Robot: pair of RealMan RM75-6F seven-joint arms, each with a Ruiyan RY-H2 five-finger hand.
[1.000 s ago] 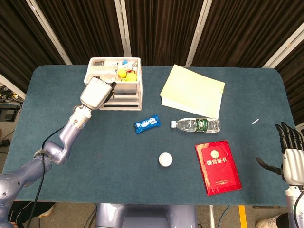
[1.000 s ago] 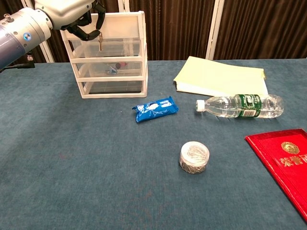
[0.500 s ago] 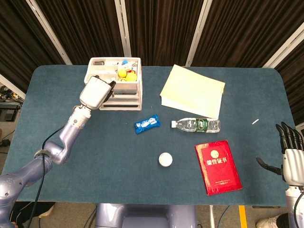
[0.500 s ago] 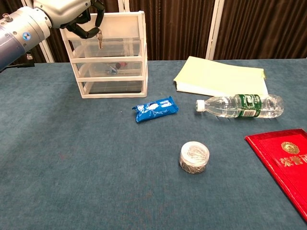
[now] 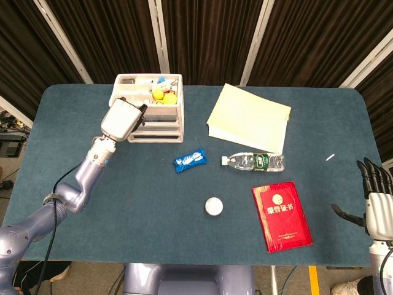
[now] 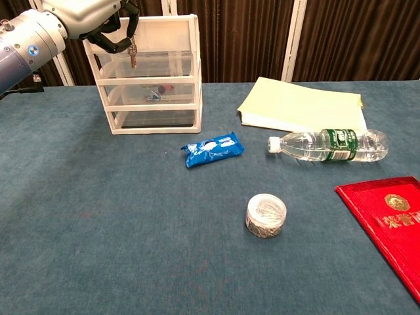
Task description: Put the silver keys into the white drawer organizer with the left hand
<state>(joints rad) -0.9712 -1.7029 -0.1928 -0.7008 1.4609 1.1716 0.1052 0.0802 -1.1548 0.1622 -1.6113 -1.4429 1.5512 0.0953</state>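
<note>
Left arm reaches up and forward from the lower left, elbow bent, wrist raised. Left hand point(image 6: 98, 23) is held high, fingers curled down in a pinch, with the keys point(image 6: 132, 52) dangling from its fingertips. Right hand point(image 5: 377, 203) sits low at the right edge, fingers straight and apart, thumb out, holding nothing.

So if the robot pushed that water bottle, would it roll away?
Probably. The water bottle is round and lies on its side on the table, so a sideways push would likely roll it. It looks nearly empty, so it is probably light. The clear plastic might be slippery and squashy.
</note>
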